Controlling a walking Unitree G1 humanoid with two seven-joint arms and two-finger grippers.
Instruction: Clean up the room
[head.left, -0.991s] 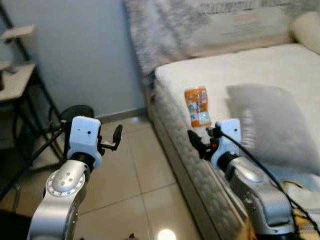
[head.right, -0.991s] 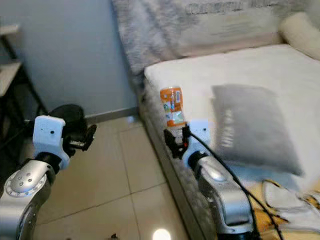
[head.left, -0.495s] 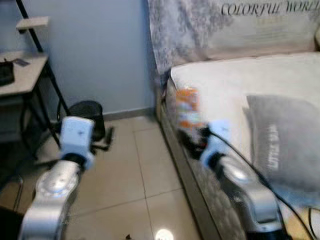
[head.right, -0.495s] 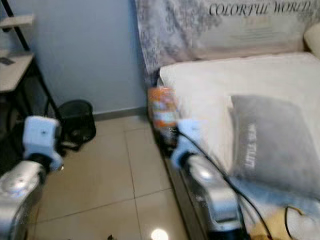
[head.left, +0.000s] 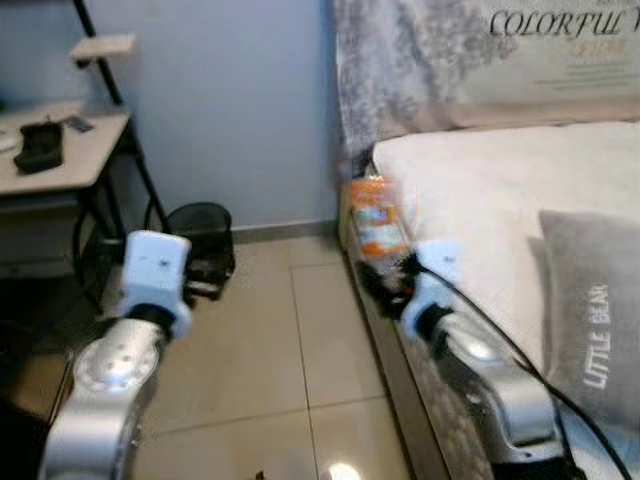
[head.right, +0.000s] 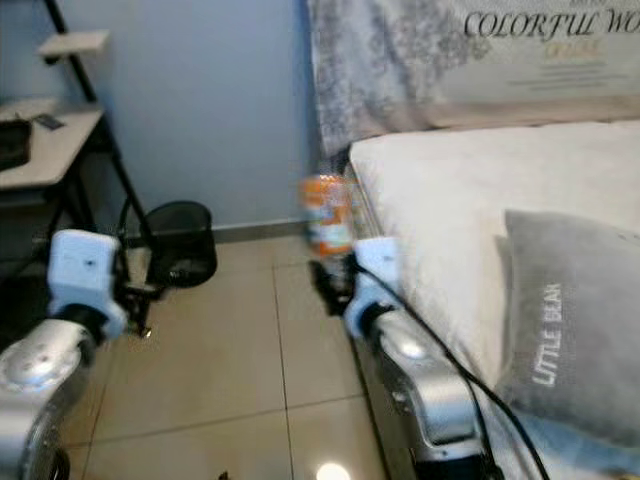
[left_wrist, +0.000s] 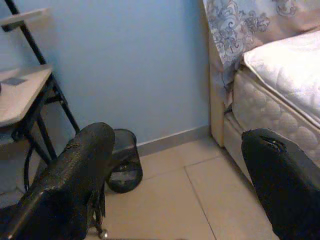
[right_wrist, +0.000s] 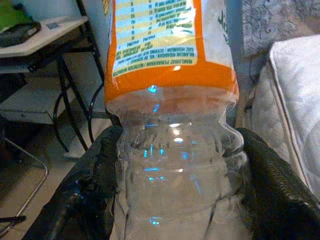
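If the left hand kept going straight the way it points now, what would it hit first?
Probably the black wire bin on the floor against the blue wall. The left hand is open and empty, and floor tiles lie between. Depth is unclear, so it might pass beside the bin and reach the wall.

Right gripper (right_wrist: 177, 165) clamps a clear ribbed plastic bottle with an orange label (right_wrist: 170, 95), black fingers (right_wrist: 90, 185) pressing both sides, pale desk (right_wrist: 47, 37) behind.

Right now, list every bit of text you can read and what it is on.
"COLORFUL WO…", cut off at the frame edge: headboard cover.
"LITTLE BEAR": grey pillow.
Bottle label, held by the right gripper: print too small and blurred to read.
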